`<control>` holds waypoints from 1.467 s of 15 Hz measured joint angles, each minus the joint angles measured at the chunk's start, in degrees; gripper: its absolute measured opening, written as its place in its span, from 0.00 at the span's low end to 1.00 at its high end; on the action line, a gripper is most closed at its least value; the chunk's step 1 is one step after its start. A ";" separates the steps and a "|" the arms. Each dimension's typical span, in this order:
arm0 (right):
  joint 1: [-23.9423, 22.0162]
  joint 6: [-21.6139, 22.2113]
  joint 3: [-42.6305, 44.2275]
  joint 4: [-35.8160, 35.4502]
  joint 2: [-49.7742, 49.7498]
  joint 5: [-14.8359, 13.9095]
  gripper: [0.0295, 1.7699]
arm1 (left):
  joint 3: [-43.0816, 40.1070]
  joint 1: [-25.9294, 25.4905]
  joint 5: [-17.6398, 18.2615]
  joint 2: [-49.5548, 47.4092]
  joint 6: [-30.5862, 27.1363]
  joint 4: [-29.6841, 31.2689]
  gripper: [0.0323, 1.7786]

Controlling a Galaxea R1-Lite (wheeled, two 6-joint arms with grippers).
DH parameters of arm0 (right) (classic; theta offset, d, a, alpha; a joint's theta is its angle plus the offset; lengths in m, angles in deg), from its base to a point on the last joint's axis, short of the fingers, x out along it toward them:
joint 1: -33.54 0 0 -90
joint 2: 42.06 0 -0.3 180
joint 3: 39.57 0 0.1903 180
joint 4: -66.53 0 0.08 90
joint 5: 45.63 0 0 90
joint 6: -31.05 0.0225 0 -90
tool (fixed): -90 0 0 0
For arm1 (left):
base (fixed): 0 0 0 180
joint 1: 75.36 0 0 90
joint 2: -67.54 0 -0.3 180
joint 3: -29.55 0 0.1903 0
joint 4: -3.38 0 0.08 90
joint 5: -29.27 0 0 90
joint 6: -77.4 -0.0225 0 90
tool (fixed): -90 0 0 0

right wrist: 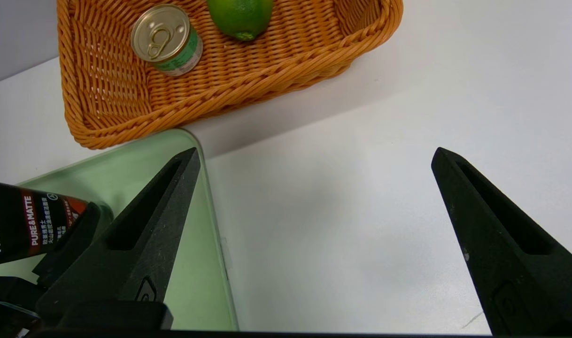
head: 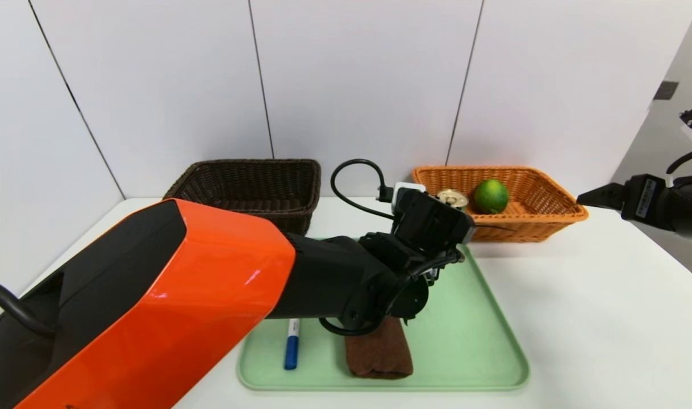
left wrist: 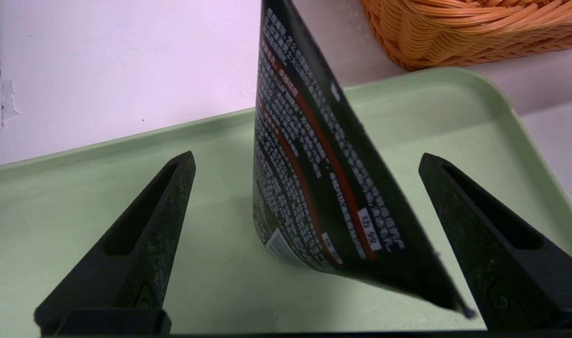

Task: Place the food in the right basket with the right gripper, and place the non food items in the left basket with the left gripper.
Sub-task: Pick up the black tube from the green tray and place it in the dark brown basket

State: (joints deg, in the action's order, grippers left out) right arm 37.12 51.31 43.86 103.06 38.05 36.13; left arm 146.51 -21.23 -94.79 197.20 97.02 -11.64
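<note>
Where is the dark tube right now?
In the left wrist view the dark tube stands on the green tray between the left claw's open fingers, near the orange basket.

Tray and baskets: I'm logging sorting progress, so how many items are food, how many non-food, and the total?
Food: 2, round green lime and green-labelled tin can, both in the orange wicker basket.
Non-food: 3, blue-capped white marker, rolled brown towel, dark cosmetic tube, all on the green tray.
Total: 5

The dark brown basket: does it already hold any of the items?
No: in the head view the dark brown basket shows only its woven inside, while the marker and the towel lie on the green tray.
</note>
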 joint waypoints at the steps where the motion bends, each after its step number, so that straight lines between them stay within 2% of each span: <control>1: -0.01 -0.01 -0.06 -0.61 0.17 0.01 0.96 | 0.04 -0.23 0.00 0.09 -0.37 0.05 0.95; 7: 0.00 -0.65 -1.16 -1.84 0.67 0.06 0.96 | 1.22 -0.69 0.00 0.80 -0.52 0.18 0.93; 10: -0.01 -0.76 -1.28 -1.84 0.72 0.61 0.96 | 1.88 -0.67 0.11 0.88 -0.54 0.29 0.64; 14: -0.06 -0.84 -1.50 -1.87 0.73 0.76 0.96 | 2.01 -0.72 0.20 0.88 -0.52 0.11 0.38; 15: -0.06 -0.87 -1.52 -1.88 0.73 0.80 0.96 | 2.07 -0.72 0.24 0.88 -0.54 0.13 0.17; 22: -0.09 -1.46 -1.46 -1.88 0.73 0.80 0.96 | 2.24 -0.65 1.01 -1.30 -0.65 -1.52 0.17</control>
State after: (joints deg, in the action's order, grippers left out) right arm 37.03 49.84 42.40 101.18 38.79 36.93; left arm 148.76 -21.87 -93.78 195.90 96.38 -13.16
